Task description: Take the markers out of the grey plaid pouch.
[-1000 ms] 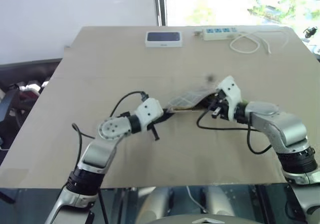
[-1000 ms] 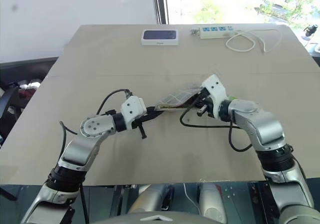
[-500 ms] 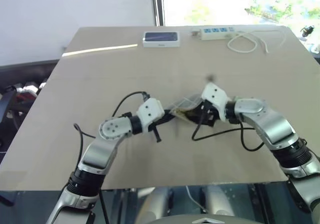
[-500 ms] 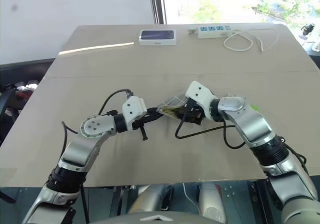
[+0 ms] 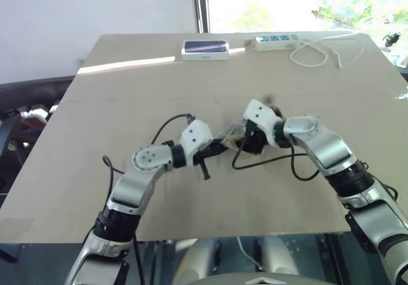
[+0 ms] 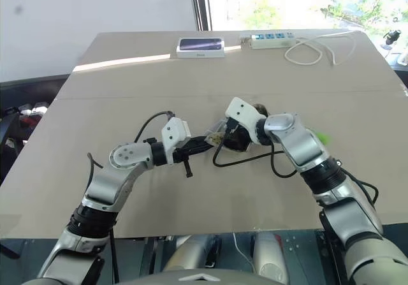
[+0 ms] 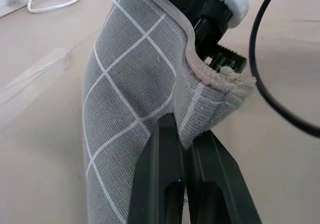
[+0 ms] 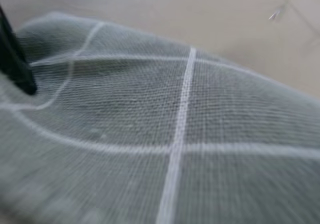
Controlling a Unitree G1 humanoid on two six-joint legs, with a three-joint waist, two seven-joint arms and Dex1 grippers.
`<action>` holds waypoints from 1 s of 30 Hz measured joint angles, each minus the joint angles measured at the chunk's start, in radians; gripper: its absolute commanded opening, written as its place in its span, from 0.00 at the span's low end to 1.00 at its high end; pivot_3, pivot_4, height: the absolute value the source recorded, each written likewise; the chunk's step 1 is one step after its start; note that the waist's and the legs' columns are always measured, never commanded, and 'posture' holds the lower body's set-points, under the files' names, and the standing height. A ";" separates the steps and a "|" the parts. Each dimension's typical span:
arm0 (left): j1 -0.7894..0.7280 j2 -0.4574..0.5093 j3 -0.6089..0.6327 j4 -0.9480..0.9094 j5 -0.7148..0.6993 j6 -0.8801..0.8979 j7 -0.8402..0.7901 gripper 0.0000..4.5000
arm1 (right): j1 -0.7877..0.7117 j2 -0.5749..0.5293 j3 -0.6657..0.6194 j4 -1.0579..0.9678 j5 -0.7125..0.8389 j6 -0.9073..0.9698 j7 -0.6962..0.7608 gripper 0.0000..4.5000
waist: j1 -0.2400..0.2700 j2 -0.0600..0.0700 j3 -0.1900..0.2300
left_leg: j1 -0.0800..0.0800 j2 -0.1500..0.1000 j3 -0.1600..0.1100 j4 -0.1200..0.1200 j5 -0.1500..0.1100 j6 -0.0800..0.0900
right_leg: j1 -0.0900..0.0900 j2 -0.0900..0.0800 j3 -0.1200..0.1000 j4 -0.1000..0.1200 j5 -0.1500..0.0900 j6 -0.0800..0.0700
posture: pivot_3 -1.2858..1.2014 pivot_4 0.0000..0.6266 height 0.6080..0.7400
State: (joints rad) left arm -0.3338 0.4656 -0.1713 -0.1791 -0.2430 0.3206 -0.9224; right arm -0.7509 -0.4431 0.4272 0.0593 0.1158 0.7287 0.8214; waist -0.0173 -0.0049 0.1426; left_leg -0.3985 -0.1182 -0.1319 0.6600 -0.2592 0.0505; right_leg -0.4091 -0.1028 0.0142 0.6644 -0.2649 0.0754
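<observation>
Table (image 5: pixel 127 94): tan top, occupying most of the head views. Far edge meets a wall and window; left edge drops to dark clutter on the floor. Wide bare surface lies at 9 o'clock, 3 o'clock and 6 o'clock from the grippers, which meet just short of the table's middle.

Far-edge items, well apart from the grippers at 12 o'clock: white phone box with dark picture on its lid; beside it, toward 1 o'clock, white power strip (image 5: pixel 278 41) with looped white cord (image 5: pixel 317 54).

Grey plaid pouch (image 7: pixel 135 88): soft grey fabric with pale grid lines, held up off the table between the two grippers at the centre. Its beige-trimmed edge curls at one corner in the left wrist view. Contents: cannot tell; the inside is hidden, and no markers can be made out.

Left gripper (image 7: pixel 182 149): black fingers pinched together on the pouch's corner edge.

Right gripper (image 5: pixel 245 138): at 3 o'clock from the left gripper, pressed against the opposite end of the pouch. The fingers cannot be made out in the head views. In the right wrist view, plaid fabric lies directly in front, with one dark finger (image 8: pixel 15 58) resting on the cloth. Jaws spread wide, gripping nothing that can be seen.

Black cables (image 5: pixel 268 160): loops on the table at 5 o'clock from the pouch.
</observation>
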 measured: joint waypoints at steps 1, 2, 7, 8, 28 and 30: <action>-0.001 -0.002 -0.002 0.001 -0.003 0.006 -0.001 0.00 | -0.004 0.005 0.003 0.011 -0.003 0.005 0.003 0.99 | 0.000 0.000 0.000 | 0.000 0.000 0.000 0.000 0.000 0.000 | 0.000 0.000 0.000 0.000 0.000 0.000 | 0.52 0.24 0.98; -0.001 -0.002 -0.003 0.002 -0.007 0.014 -0.004 0.00 | -0.016 0.014 0.007 0.035 -0.008 0.007 0.011 0.99 | -0.001 0.000 0.000 | 0.000 0.000 0.000 0.000 0.000 0.000 | 0.000 0.000 0.000 0.000 0.000 0.000 | 0.52 0.24 0.98; -0.015 -0.011 -0.003 0.004 -0.026 0.040 -0.011 0.00 | -0.070 0.047 0.017 0.151 -0.046 -0.041 0.040 0.79 | -0.001 -0.001 -0.001 | 0.000 0.000 0.000 0.001 0.000 0.000 | 0.000 0.000 0.000 0.001 0.000 0.000 | 0.52 0.24 0.98; -0.015 -0.011 -0.003 0.004 -0.028 0.041 -0.011 0.00 | -0.074 0.047 0.016 0.159 -0.051 -0.046 0.043 0.68 | -0.001 -0.001 -0.001 | 0.000 0.000 0.000 0.001 0.000 0.000 | 0.000 0.000 0.000 0.001 0.000 0.000 | 0.52 0.24 0.98; -0.030 0.000 0.017 0.078 -0.021 0.008 0.006 0.00 | 0.033 -0.083 -0.002 -0.091 -0.019 0.121 0.182 0.01 | 0.004 -0.001 -0.002 | 0.000 0.000 -0.001 0.003 0.000 0.000 | 0.001 0.000 0.000 0.000 0.000 0.000 | 0.52 0.24 0.98; -0.038 0.000 0.017 0.089 -0.018 0.000 0.005 0.00 | 0.042 -0.103 -0.004 -0.138 0.002 0.150 0.195 0.01 | 0.004 -0.001 -0.002 | 0.000 0.000 -0.001 0.003 0.000 0.000 | 0.001 0.000 0.000 0.000 0.000 0.000 | 0.52 0.24 0.98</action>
State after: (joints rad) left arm -0.3714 0.4657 -0.1544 -0.0902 -0.2614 0.3209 -0.9169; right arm -0.7089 -0.5466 0.4235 -0.0786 0.1183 0.8784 1.0161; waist -0.0134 -0.0059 0.1402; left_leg -0.3989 -0.1185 -0.1333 0.6627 -0.2593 0.0504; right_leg -0.4081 -0.1031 0.0138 0.6647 -0.2648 0.0753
